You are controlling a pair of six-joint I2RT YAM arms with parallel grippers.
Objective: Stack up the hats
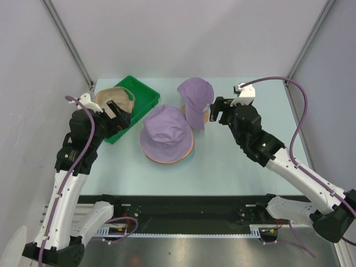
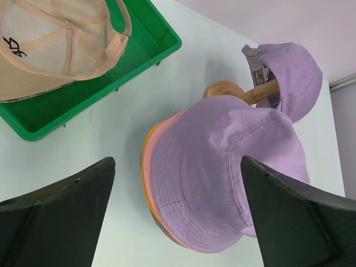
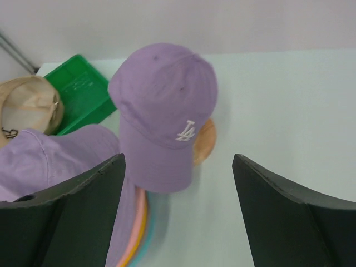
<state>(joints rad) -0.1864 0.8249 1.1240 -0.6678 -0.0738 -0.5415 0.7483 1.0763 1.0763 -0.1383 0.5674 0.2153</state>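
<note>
Left gripper (image 1: 118, 114): jaws wide apart, empty, over the near end of the green bin (image 1: 146, 92). The tan cap (image 1: 113, 98) lies crown-down in the bin, overhanging its far-left rim; a low pinch could catch the bin wall and drag the bin.

Centre: the stack, with the lavender bucket hat (image 1: 166, 130) on top. The lavender cap (image 1: 196, 99) hangs on a wooden stand (image 3: 204, 142) (brim over the stack's edge); a sideways pull may topple the stand.

Right gripper (image 1: 217, 111): spread, empty. Bare table (image 1: 211, 167) lies near and right.
</note>
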